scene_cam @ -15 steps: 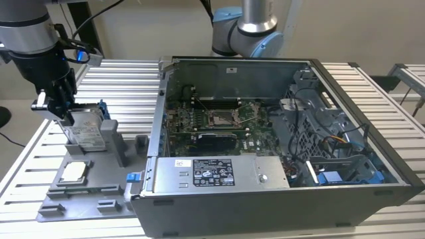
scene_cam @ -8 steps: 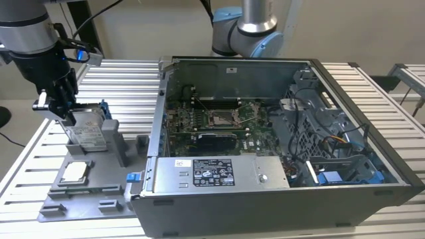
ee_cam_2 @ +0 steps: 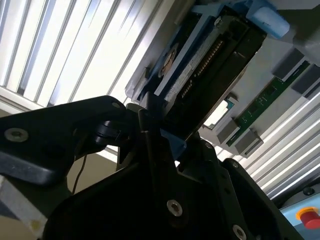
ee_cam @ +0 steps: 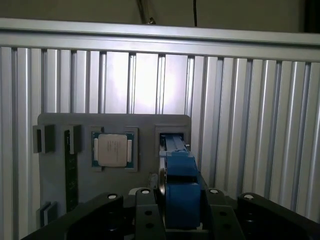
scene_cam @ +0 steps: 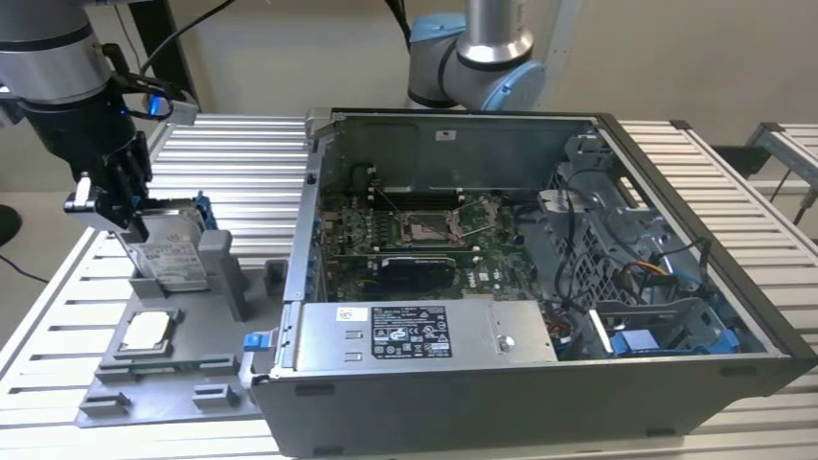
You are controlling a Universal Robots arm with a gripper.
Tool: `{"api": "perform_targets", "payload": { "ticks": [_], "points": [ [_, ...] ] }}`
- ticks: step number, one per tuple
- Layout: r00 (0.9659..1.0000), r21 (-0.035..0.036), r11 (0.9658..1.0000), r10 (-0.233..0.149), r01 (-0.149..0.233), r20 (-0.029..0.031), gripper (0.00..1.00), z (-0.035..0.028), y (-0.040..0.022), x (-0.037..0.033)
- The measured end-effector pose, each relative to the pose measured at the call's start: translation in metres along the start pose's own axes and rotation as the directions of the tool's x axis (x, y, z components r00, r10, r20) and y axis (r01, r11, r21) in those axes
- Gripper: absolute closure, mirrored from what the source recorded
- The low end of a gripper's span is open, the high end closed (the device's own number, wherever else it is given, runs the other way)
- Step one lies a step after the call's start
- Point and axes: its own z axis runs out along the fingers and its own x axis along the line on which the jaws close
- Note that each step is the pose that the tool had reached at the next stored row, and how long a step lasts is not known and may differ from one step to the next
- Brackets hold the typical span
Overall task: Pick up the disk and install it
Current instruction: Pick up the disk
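Exterior view: the arm points straight down at the exterior view's left, its pincer clamped shut on the top edge of the one disk, which stands upright in the grey tray on the bench, white label showing; one square chip lies nearby

Soft, even light fills the exterior view; the table shines palest toward five and seven o'clock, and the computer case is dim inside. In the second wrist view glare bleaches the table, leaving the gripper and its clamped disk in dark shadow.
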Motion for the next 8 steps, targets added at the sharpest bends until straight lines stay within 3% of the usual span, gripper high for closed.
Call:
{"api": "perform_targets", "payload": {
  "ticks": [8],
  "points": [
    [1.0, 0.0, 1.0, 0.0, 0.0, -0.0005, 1.0, 0.0, 0.0, 0.0]
  ]
}}
